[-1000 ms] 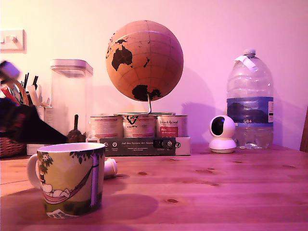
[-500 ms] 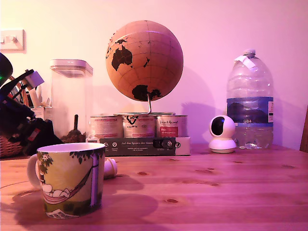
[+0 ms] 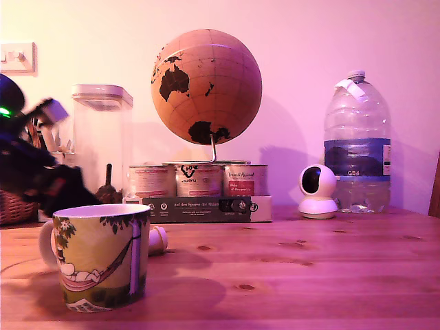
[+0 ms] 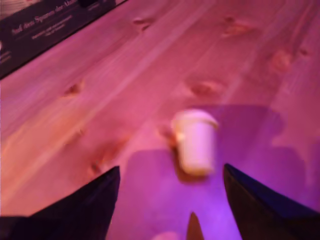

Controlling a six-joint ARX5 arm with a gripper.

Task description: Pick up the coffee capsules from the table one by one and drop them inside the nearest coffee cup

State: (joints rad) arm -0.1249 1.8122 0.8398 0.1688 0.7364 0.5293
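Mug (image 3: 103, 258): ceramic, white handle and inside, yellow-green hammock picture; upright on wooden tabletop (image 3: 309, 275), at the exterior view's left foreground.

Capsule (image 3: 157, 240): cream-white, on its side on the tabletop, just behind the mug toward the exterior view's right, partly hidden by the mug wall. Same capsule in wrist view (image 4: 196, 142): lying on the planks, wider rim toward the boxed item, inside a dark shadow patch, blurred.

Gripper (image 4: 170, 200): black, jaws spread wide, nothing between them; capsule visible in the gap between the two fingers (image 4: 90, 200), not touched. In exterior view, arm (image 3: 34, 175) motion-blurred, above and behind the mug at the exterior view's left, green light lit.

Behind the mug, against the wall:
- Clear lidded canister (image 3: 102, 141), directly behind the mug.
- Three round labelled tins (image 3: 198, 180) atop a dark flat box (image 3: 206, 208), behind the mug toward the exterior view's right.
- Cork-coloured globe (image 3: 206, 86) on a stand, above the tins.
- White round-headed camera (image 3: 317, 191), well apart from the mug, exterior view's right.
- Large water bottle (image 3: 356, 144), just beside the camera.
- Wicker basket (image 3: 15, 207), behind the mug handle side.
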